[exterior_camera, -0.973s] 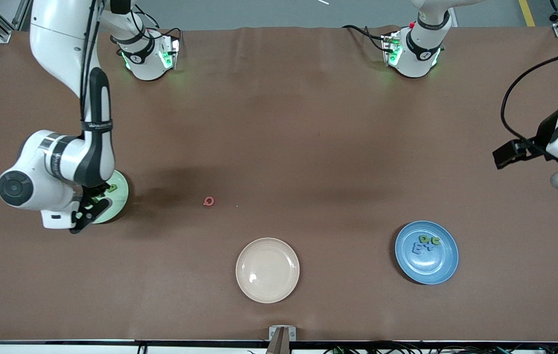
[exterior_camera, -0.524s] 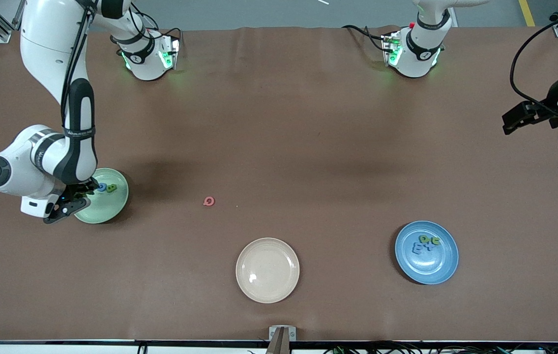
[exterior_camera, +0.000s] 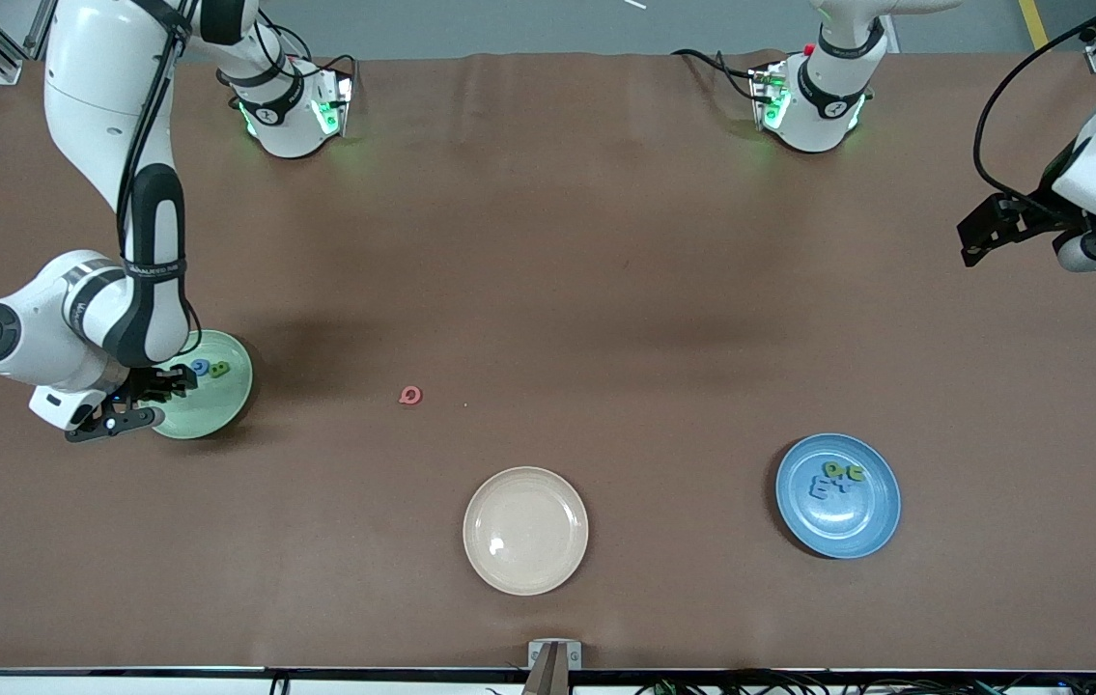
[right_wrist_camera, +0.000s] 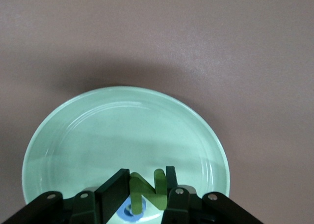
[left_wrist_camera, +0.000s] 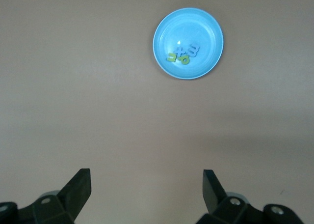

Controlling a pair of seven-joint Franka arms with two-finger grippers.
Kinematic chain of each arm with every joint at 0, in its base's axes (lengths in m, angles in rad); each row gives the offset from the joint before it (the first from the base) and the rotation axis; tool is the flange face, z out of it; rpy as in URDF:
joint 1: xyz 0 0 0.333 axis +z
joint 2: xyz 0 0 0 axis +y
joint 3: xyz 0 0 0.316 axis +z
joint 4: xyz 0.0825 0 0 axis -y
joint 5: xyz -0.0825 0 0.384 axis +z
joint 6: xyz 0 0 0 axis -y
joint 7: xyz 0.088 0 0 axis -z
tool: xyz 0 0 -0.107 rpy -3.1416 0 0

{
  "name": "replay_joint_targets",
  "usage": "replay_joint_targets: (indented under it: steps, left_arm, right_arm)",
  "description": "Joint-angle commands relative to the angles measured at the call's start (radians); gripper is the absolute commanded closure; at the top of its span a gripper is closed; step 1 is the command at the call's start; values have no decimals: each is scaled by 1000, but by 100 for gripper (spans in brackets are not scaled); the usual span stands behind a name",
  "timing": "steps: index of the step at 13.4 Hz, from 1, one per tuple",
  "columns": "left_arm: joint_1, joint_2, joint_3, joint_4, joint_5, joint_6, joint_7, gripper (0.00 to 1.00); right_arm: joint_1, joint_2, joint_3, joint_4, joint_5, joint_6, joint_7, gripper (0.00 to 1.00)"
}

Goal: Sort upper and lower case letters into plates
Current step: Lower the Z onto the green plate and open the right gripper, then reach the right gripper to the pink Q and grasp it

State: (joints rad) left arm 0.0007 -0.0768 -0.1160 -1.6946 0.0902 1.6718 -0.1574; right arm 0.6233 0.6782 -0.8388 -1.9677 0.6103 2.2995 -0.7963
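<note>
Letters here are tiny, chunky toy pieces, so I judge them light and stiff, not fragile, but easy to knock away or to let slip. The best hold seems to be across the two flat faces or across a thick stroke, with the fingertips low and centred.

The right gripper (right_wrist_camera: 147, 194) is over the pale green plate (exterior_camera: 229, 401), at the right arm's end of the table. It pinches a green letter (right_wrist_camera: 145, 187), shaped like an N, between its fingertips, just above the plate floor; whether the letter already touches the plate I cannot tell. A blue letter (exterior_camera: 201, 367) and another green letter (exterior_camera: 219, 368) lie in this plate, just beside the gripper.

A red letter (exterior_camera: 410, 395) lies alone on the brown table (exterior_camera: 605, 290), between the pale green plate and the cream plate (exterior_camera: 525, 530), well apart from both grippers. It looks like the only piece not yet sorted.

The blue plate (exterior_camera: 881, 521) is toward the left arm's end and holds a small cluster of green and blue letters (left_wrist_camera: 183, 54), close together.

The left gripper (left_wrist_camera: 147, 192) waits high over bare table, with its fingers spread wide and nothing between them.
</note>
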Motion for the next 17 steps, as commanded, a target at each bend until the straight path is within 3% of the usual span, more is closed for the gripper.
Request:
replay_joint_targets:
  steps: [1,3,4,5,6,8,10,13,15,17]
  left_arm:
    - [5,-12,-5,-13,-7,34,6,0]
    - [15,-18,-2,-14,-13,26,9,0]
    - [15,-20,-1,-11,-12,26,9,0]
    - [15,-17,1,7,-12,26,9,0]
    - [13,-14,-1,19,-12,26,9,0]
    - [9,-12,-5,19,-12,26,9,0]
    - [9,-11,-5,15,-12,22,16,0]
    - [9,-11,-5,16,-12,17,38,0]
    - [9,-11,-5,16,-13,-1,38,0]
    - [7,-6,-5,18,-12,-4,38,0]
  right_arm:
    - [-75,1,82,1,23,67,22,91]
    - [-94,1,107,1,23,78,22,90]
    - [-91,0,106,3,22,71,22,81]
    - [-79,-5,103,3,20,69,25,56]
    - [-73,-11,99,3,20,67,32,39]
    - [-51,-37,86,3,16,45,34,22]
    - [40,-52,14,12,16,22,52,15]
    - [230,-54,-87,24,16,-96,309,13]
    - [340,-55,-117,24,16,-153,521,10]
    - [419,-55,-111,24,31,-152,670,1]
